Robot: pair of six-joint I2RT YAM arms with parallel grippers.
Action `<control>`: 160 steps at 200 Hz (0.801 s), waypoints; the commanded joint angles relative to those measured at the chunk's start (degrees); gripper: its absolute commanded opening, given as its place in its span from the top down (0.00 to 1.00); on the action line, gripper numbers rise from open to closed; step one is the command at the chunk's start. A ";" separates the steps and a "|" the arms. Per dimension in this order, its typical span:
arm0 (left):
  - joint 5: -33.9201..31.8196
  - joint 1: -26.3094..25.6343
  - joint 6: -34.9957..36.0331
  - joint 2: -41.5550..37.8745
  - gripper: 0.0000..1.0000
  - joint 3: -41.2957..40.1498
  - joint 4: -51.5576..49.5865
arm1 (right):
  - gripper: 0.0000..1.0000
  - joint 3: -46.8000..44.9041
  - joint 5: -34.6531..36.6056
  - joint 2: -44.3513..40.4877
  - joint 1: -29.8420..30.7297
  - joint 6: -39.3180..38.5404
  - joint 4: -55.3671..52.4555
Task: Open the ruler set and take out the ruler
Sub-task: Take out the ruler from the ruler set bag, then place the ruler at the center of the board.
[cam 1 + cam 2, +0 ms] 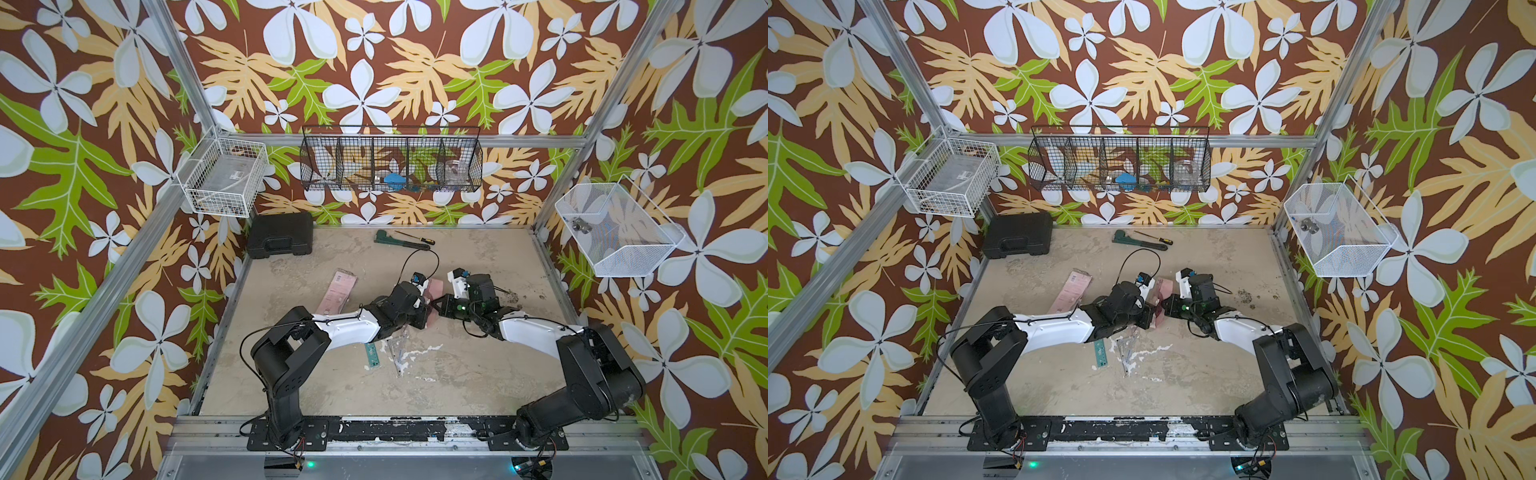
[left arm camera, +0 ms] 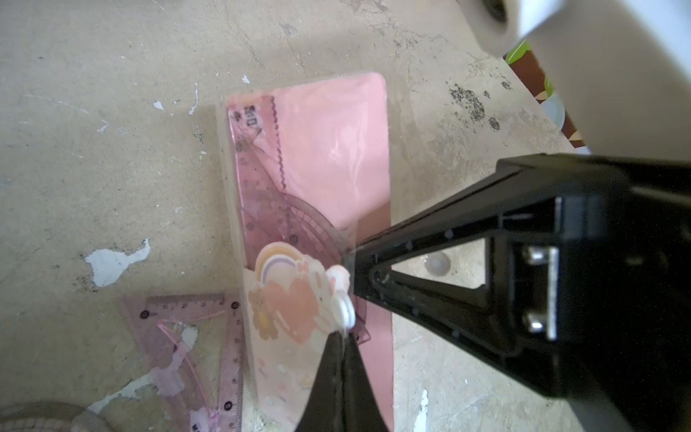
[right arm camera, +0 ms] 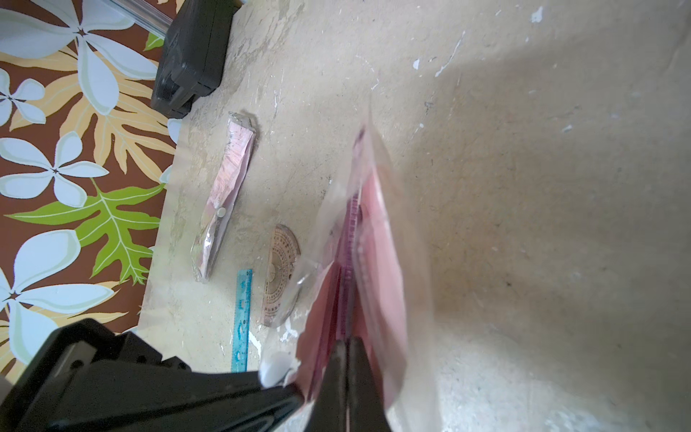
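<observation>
The ruler set (image 2: 336, 149) is a pink pouch with a clear front, held up over the table's middle between both arms; in both top views only bits of pink show (image 1: 436, 286) (image 1: 1168, 286). Inside it lie a pink-purple ruler (image 2: 250, 179) and a protractor (image 2: 318, 232). My left gripper (image 2: 342, 348) is shut on the pouch's printed flap, just below its white snap (image 2: 344, 306). My right gripper (image 3: 347, 348) is shut on the pouch's edge near the mouth, and a thin purple strip runs into its jaws. Which piece that strip is, I cannot tell.
On the table lie a pink set square (image 2: 190, 355), a clear protractor (image 3: 280, 276), a blue-green ruler (image 3: 243, 318) and a second pink pouch (image 1: 336, 291). A black case (image 1: 280, 235), a wrench and a screwdriver (image 1: 399, 241) sit at the back. Wire baskets hang on the walls.
</observation>
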 commanded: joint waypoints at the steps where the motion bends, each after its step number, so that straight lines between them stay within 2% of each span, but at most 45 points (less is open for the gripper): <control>1: -1.79 -0.03 0.60 -0.28 1.00 -0.68 1.02 | 1.00 0.31 1.21 -1.47 -0.34 -0.89 -2.07; 91: -3.61 -0.01 0.08 0.37 1.00 -0.55 0.15 | 1.00 -0.25 1.54 -9.94 -3.84 -4.29 -12.22; 160: -4.17 -0.05 -0.01 0.94 1.00 -0.29 -0.02 | 1.00 0.39 -2.36 -14.13 -5.25 -5.54 -14.77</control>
